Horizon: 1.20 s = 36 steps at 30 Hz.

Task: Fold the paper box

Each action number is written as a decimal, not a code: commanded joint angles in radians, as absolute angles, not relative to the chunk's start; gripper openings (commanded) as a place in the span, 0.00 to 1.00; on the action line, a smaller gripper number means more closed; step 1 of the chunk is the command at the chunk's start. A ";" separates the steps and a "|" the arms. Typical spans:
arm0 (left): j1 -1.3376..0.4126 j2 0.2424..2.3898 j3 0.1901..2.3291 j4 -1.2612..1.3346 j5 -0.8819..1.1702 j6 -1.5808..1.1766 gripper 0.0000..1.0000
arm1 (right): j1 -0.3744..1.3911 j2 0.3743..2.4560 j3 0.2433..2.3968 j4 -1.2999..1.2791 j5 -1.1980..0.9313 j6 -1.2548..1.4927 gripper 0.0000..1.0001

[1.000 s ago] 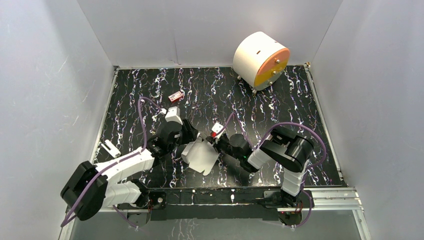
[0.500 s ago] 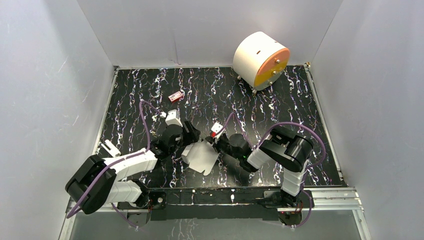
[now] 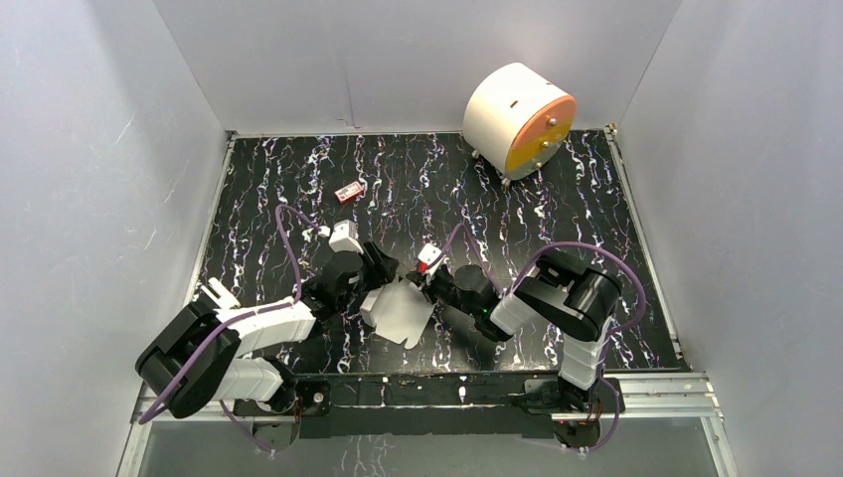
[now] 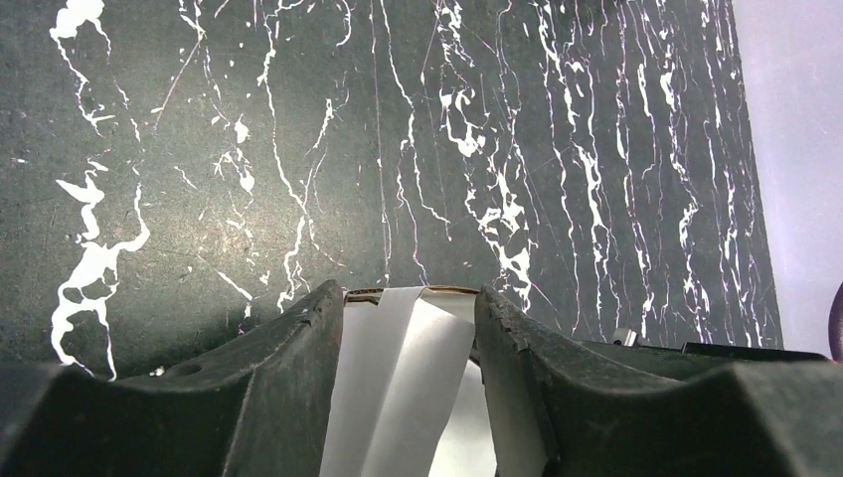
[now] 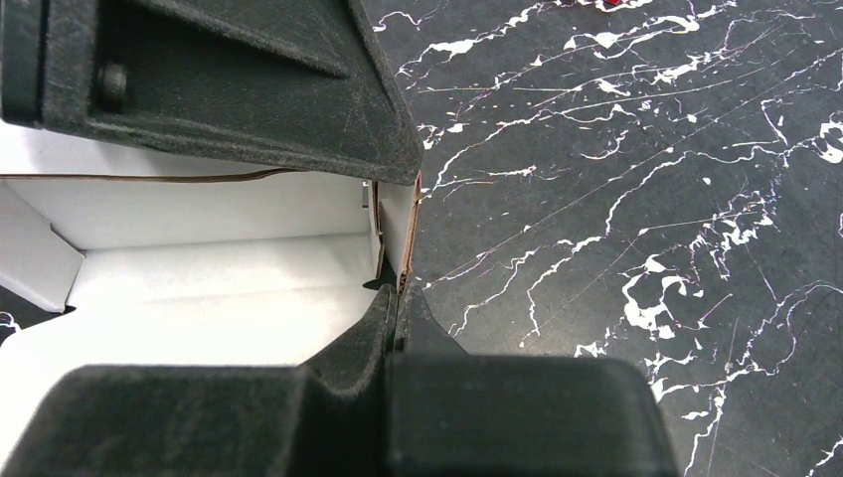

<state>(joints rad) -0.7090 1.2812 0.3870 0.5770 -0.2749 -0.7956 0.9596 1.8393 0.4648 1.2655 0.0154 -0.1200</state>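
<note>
The paper box (image 3: 401,310) is a white, partly folded cardboard sheet lying on the black marbled table between my two arms. My left gripper (image 3: 378,277) is at its upper left edge. In the left wrist view a creased white flap (image 4: 398,388) spans the gap between both fingers (image 4: 298,378), touching each, but the left gripper (image 4: 410,308) is part open around it, not gripping it. My right gripper (image 3: 427,285) is at the box's upper right edge. In the right wrist view the right gripper (image 5: 398,298) is shut on a thin upright wall of the box (image 5: 199,288), with the left gripper's finger (image 5: 249,89) just above.
A big white cylinder with an orange face (image 3: 519,119) stands at the back right. A tiny red item (image 3: 349,192) lies at the back left. A small white part (image 3: 217,295) lies by the left edge. Grey walls enclose the table.
The left arm's forearm and elbow have shifted right and forward, with its gripper staying at the box. The right arm and the box have hardly moved.
</note>
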 commanded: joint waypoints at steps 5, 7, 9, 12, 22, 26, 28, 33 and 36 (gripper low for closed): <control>-0.703 1.213 0.347 0.616 -0.322 -0.812 0.57 | 0.974 1.870 0.472 1.194 -0.029 -0.129 0.00; -0.702 1.198 0.340 0.630 -0.326 -0.822 0.61 | 0.973 1.870 0.472 1.193 -0.029 -0.129 0.00; -0.700 1.200 0.343 0.633 -0.336 -0.826 0.63 | 0.974 1.872 0.472 1.194 -0.030 -0.129 0.00; -0.693 1.218 0.340 0.648 -0.347 -0.836 0.65 | 0.973 1.871 0.471 1.194 -0.032 -0.129 0.00; -0.671 1.323 0.355 0.713 -0.324 -0.848 0.62 | 0.973 1.873 0.472 1.191 -0.035 -0.129 0.00; -0.671 1.339 0.344 0.717 -0.319 -0.850 0.57 | 0.974 1.872 0.474 1.190 -0.037 -0.129 0.00; -0.670 1.343 0.334 0.719 -0.313 -0.851 0.55 | 0.973 1.871 0.475 1.190 -0.038 -0.127 0.00; -0.672 1.353 0.300 0.720 -0.297 -0.843 0.47 | 0.973 1.851 0.470 1.190 -0.041 -0.125 0.00; -0.672 1.351 0.279 0.719 -0.295 -0.824 0.42 | 0.973 1.829 0.468 1.181 -0.046 -0.124 0.01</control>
<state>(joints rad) -0.6762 1.3357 0.3241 0.7635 -0.2733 -0.8669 0.9596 1.8408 0.4686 1.2617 0.0032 -0.1200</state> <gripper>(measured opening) 0.448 0.012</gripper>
